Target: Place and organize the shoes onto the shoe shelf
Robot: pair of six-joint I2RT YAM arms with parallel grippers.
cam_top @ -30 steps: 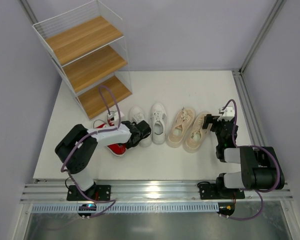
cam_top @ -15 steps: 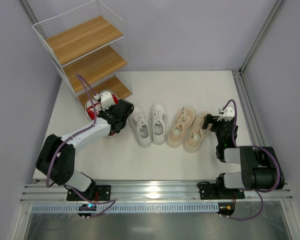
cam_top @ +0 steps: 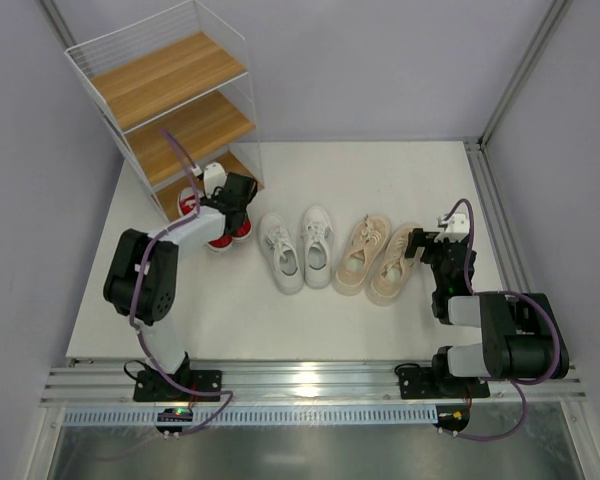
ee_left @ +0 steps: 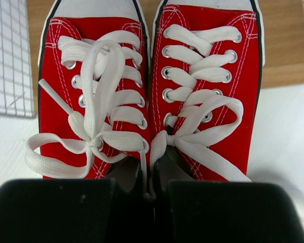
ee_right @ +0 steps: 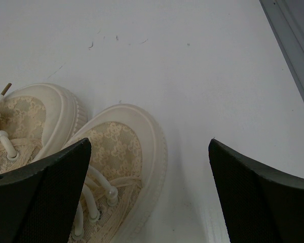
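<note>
As the top camera shows: left gripper (cam_top: 232, 197) at the foot of the shelf (cam_top: 170, 82), red shoes (cam_top: 223, 238) under it.
Left wrist: jaws pinch both inner collars; toes over bottom board (ee_left: 286, 50); best pushed in straight, level.
Right wrist: right gripper (ee_right: 149, 152) spread above beige shoes (ee_right: 116, 147).

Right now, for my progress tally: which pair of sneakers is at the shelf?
The red canvas pair with white laces, toes over the wooden rack's bottom board, pinched by the left gripper. The all-white pair and beige pair stand apart from it.

Bright, even light is cast from above; soft shadows are seen beside the beige shoes (ee_right: 116, 147), glare on the metal rail (cam_top: 300, 378)
</note>
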